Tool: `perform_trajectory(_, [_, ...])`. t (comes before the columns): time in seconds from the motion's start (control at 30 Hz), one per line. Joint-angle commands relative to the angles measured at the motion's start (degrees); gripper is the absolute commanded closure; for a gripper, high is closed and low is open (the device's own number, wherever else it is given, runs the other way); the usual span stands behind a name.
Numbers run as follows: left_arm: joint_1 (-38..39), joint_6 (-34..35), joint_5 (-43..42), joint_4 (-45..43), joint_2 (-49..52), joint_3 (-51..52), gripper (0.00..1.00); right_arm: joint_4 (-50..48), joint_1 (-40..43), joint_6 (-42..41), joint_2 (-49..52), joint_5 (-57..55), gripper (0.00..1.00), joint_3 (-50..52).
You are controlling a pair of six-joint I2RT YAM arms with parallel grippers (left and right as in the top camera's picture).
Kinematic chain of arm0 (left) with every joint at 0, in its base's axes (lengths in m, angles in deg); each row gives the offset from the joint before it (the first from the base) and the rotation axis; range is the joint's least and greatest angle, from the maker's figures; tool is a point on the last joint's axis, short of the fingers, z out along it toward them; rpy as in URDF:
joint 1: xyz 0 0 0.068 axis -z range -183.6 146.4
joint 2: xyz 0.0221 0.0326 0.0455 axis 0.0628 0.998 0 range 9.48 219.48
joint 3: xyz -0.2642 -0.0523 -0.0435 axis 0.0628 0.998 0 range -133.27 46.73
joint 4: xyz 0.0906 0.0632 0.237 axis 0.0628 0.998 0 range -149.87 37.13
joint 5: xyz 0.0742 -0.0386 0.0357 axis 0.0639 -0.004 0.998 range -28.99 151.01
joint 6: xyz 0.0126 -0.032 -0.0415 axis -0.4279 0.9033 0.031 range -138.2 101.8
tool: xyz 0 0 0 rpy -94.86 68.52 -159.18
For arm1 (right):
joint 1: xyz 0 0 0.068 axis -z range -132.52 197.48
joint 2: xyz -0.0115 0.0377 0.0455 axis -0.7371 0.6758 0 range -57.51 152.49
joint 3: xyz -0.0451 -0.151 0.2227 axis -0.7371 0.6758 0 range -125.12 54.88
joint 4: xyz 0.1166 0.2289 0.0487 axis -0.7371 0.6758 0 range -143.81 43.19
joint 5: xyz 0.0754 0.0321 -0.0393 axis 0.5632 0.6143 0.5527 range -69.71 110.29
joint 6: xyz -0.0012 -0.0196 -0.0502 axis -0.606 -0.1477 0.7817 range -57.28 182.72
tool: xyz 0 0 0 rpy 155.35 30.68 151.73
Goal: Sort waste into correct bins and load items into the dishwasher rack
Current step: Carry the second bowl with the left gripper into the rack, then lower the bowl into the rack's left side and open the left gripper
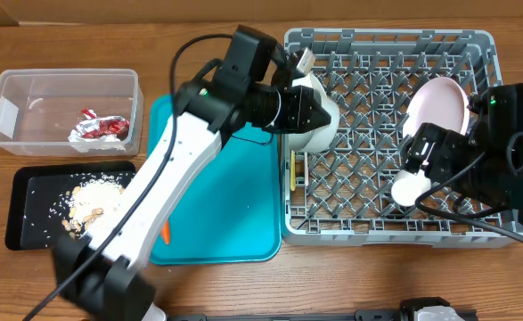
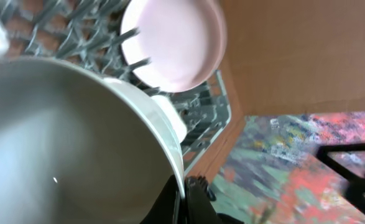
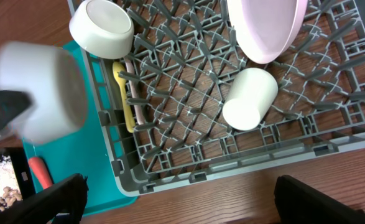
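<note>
My left gripper point(image 1: 307, 109) point(image 2: 185, 186) is shut on the rim of a white bowl point(image 1: 325, 120) point(image 2: 58, 137) and holds it over the left edge of the grey dishwasher rack point(image 1: 475, 45). The held bowl looks blurred in the right wrist view point(image 3: 42, 90). A second white bowl point(image 3: 101, 28) sits in the rack's back left corner. The pink plate point(image 1: 439, 105) point(image 3: 266, 28) leans in the rack. The white cup point(image 1: 410, 189) point(image 3: 249, 98) lies on the pegs. Yellow cutlery point(image 3: 123, 93) lies at the rack's left. My right gripper point(image 1: 419, 159) point(image 3: 179, 186) is open and empty above the rack's front. I see no napkin.
The clear tub point(image 1: 29, 89) at the back left holds the red-and-silver wrapper point(image 1: 103, 127). The black tray point(image 1: 29, 227) holds rice and nut scraps point(image 1: 92, 201). The orange carrot point(image 1: 166, 234) point(image 3: 39, 171) lies on the teal tray point(image 1: 234, 214), partly under my left arm.
</note>
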Motion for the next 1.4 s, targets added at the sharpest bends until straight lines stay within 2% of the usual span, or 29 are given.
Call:
perform_trajectory(0.0, [2.10, 3.72, 3.17, -1.03, -4.39, 4.94, 0.96, 0.11, 0.15, -0.11, -0.44, -0.31, 0.00, -0.74])
perform_trajectory(0.1, [2.80, 4.52, 6.05, -1.18, -6.84, 9.79, 0.95, 0.37, 0.15, -0.09, -0.44, -0.31, 0.00, -0.74])
perform_trajectory(0.17, [2.80, 5.70, 7.30, -4.50, -8.59, 13.03, 0.95, 0.37, 0.15, -0.09, -0.44, -0.31, 0.00, -0.74])
perform_trajectory(0.3, [2.80, 10.27, 6.23, -18.84, -9.73, 18.58, 0.96, 0.35, 0.15, -0.09, -0.44, -0.28, 0.00, -0.74])
perform_trajectory(0.47, [2.45, 22.32, 3.19, -41.99, -7.87, 27.93, 0.96, 0.37, 0.15, -0.11, -0.44, -0.28, 0.00, -0.74])
perform_trajectory(0.57, [2.29, 29.05, 1.29, -59.17, -5.60, 32.74, 0.96, 0.37, 0.15, -0.11, -0.44, -0.28, 0.00, -0.74])
perform_trajectory(0.67, [2.29, 33.38, 1.09, -68.78, -3.30, 34.51, 0.96, 0.35, 0.15, -0.09, -0.44, -0.31, 0.00, -0.74])
perform_trajectory(1.1, [2.23, 33.46, -4.90, -70.93, 6.45, 34.53, 0.96, 0.37, 0.15, -0.11, -0.44, -0.31, 0.00, -0.74])
perform_trajectory(1.37, [0.96, 29.27, -6.05, -67.73, 7.58, 34.56, 0.96, 0.37, 0.15, -0.09, -0.44, -0.31, 0.00, -0.74])
